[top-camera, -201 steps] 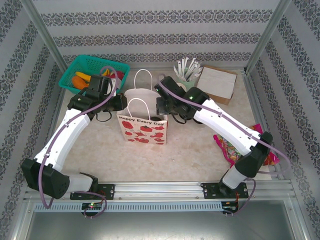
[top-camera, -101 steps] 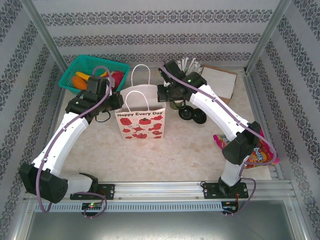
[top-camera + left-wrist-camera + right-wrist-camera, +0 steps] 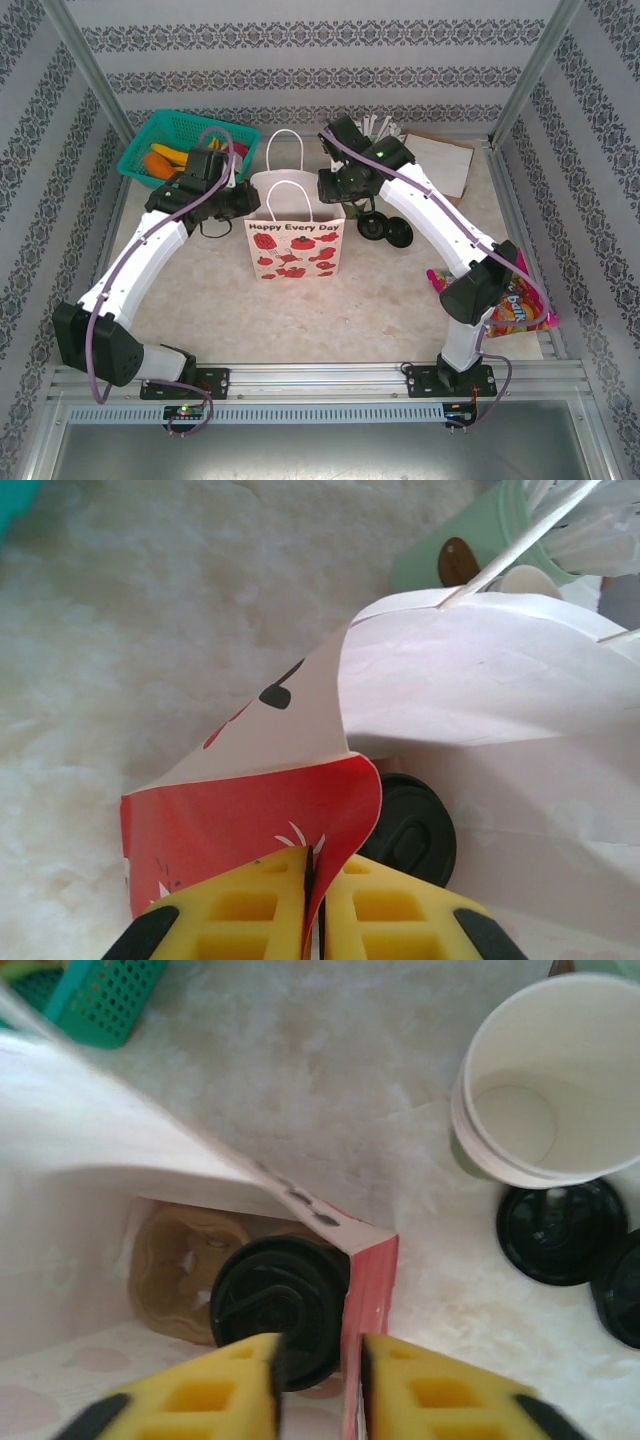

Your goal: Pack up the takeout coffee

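The green basket (image 3: 185, 140) sits on the worktop (image 3: 200, 290), out past the left fingers (image 3: 312, 885). These fingers are pressed together on the red-printed left edge of the paper bag (image 3: 295, 240), with the sheet pinched flat between their yellow pads. Just ahead of their tips and a little to the right, inside the bag's white mouth, is the black lid of the takeout coffee (image 3: 412, 832). Farther ahead, beyond the bag's far wall, stands the mint-green holder (image 3: 470, 550) of white sticks.

The right fingers (image 3: 318, 1385) hang over the bag's right edge. They are parted and hold nothing, and the bag's red rim runs up through the gap between them. Below that gap and a little to the left, the coffee rests on the bag's floor in a brown carrier (image 3: 175, 1260); its sides are hidden under the lid.

Ahead and to the right of these fingers, outside the bag, an empty white cup (image 3: 555, 1080) stands upright. Loose black lids (image 3: 560, 1232) lie just beside it.
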{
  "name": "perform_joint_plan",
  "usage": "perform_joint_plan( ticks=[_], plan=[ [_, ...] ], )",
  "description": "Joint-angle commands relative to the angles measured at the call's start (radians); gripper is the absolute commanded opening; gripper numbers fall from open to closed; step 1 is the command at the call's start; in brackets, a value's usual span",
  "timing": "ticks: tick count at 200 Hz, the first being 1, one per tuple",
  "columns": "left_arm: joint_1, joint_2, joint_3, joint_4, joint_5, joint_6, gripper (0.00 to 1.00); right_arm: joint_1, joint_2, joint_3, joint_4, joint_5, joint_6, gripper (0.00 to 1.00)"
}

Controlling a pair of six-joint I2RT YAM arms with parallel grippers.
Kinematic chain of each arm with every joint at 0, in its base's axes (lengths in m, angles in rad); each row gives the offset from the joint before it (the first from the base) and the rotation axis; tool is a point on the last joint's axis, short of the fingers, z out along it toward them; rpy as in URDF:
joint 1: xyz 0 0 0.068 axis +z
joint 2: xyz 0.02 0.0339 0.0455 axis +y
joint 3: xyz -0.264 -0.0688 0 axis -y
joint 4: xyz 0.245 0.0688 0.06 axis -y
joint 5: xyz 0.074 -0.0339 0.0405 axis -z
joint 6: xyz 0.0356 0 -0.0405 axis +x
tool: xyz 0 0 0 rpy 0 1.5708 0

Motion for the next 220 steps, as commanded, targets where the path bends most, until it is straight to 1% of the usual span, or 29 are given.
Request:
perform_joint_plan(
  ticks=[1,15,37,49,65,99,113,128,140,164,174,192,203,220],
  plan=[
    [0.006,0.017,0.030,0.024,0.064,-0.049,0.11,-0.019,-0.077,-0.004,-0.014,0.069,-0.017,0.50],
    [0.005,0.013,0.023,0.033,0.065,-0.080,0.12,-0.029,-0.117,-0.035,0.029,0.094,-0.041,0.65],
    [0.002,0.009,0.009,0.047,0.098,-0.114,0.14,-0.052,-0.181,-0.120,0.159,0.158,-0.128,0.78],
    [-0.006,0.014,0.012,0.043,0.104,-0.111,0.15,-0.092,-0.201,-0.158,0.227,0.157,-0.159,0.80],
    [-0.011,0.024,0.019,0.032,0.108,-0.105,0.16,-0.169,-0.198,-0.175,0.276,0.092,-0.169,0.81],
    [-0.020,0.034,0.024,0.031,0.128,-0.123,0.16,-0.296,-0.123,-0.139,0.275,0.012,-0.203,0.75],
    [-0.030,0.031,0.025,0.031,0.139,-0.135,0.18,-0.344,-0.088,-0.122,0.264,-0.044,-0.162,0.71],
    [-0.042,0.025,0.024,0.029,0.141,-0.149,0.20,-0.372,-0.064,-0.119,0.273,-0.088,-0.092,0.67],
    [-0.053,0.023,0.023,0.029,0.143,-0.160,0.21,-0.379,-0.054,-0.123,0.291,-0.089,-0.035,0.66],
    [-0.070,0.021,0.023,0.032,0.143,-0.169,0.26,-0.382,-0.041,-0.133,0.334,-0.037,0.054,0.66],
    [-0.071,0.018,0.021,0.026,0.130,-0.167,0.31,-0.384,-0.037,-0.141,0.359,-0.016,0.084,0.63],
    [-0.070,0.001,0.016,0.009,0.054,-0.165,0.41,-0.391,-0.029,-0.160,0.400,-0.005,0.139,0.54],
    [-0.070,-0.019,0.007,0.014,0.021,-0.165,0.50,-0.392,-0.023,-0.162,0.411,-0.015,0.157,0.51],
    [-0.070,-0.055,-0.013,0.036,-0.016,-0.157,0.66,-0.387,-0.015,-0.163,0.415,-0.006,0.173,0.50]
  ],
)
